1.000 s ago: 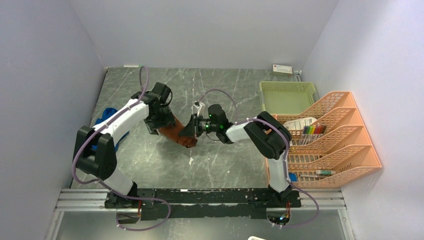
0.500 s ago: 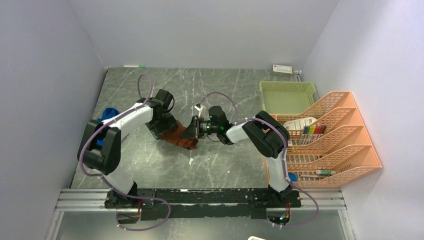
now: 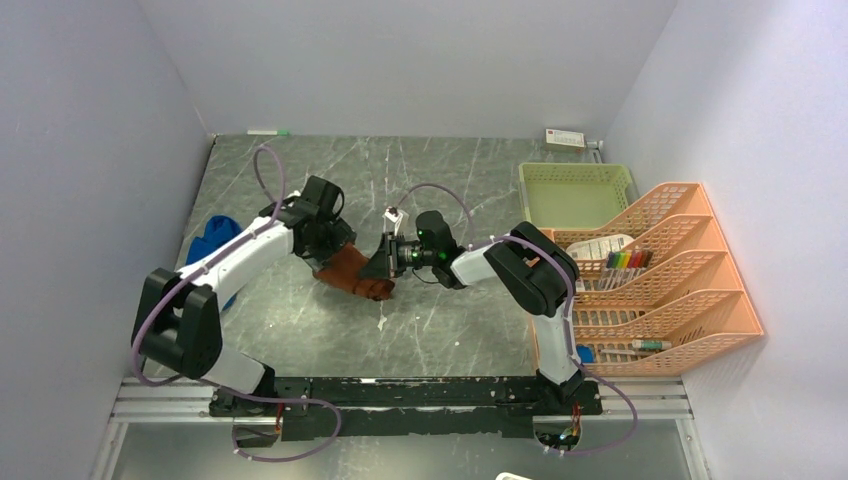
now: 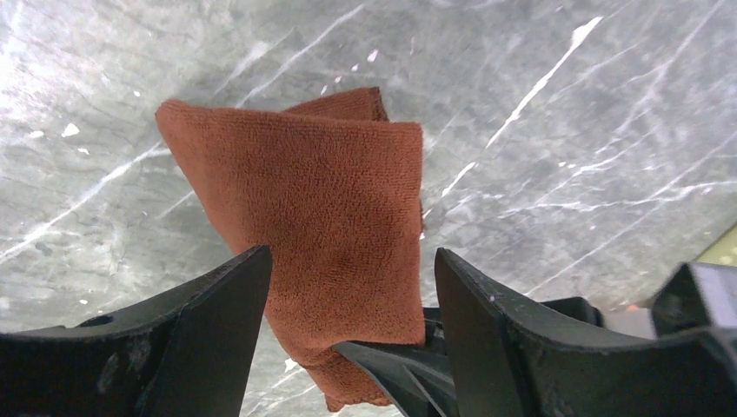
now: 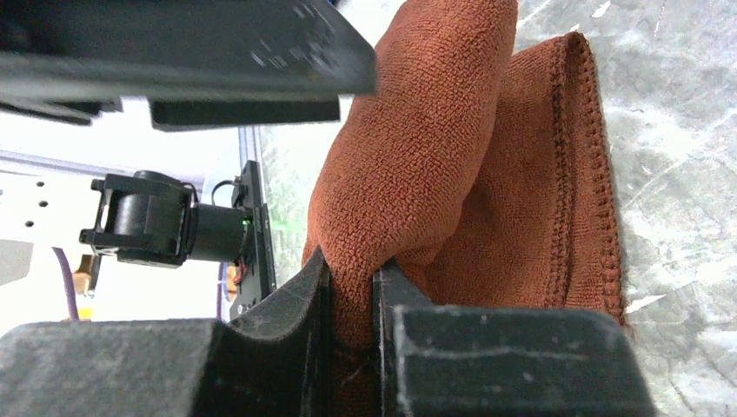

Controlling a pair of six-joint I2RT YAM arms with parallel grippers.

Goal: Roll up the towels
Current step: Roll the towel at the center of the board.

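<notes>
The rust-brown towel lies folded and bunched at the table's middle. My right gripper is shut on a fold at its right end; in the right wrist view the cloth is pinched between the jaws. My left gripper hovers over the towel's left part, open. In the left wrist view its fingers stand on either side of the towel without closing on it, gripper. The blue towel lies crumpled by the left wall, partly behind the left arm.
A green basket stands at the back right. An orange tiered rack with small items fills the right side. A small white box and a pen lie along the back edge. Walls close in left, right and behind.
The left arm's elbow has swung out to the left and down, and its gripper has shifted slightly over the brown towel. The right gripper keeps its hold in the same place.
</notes>
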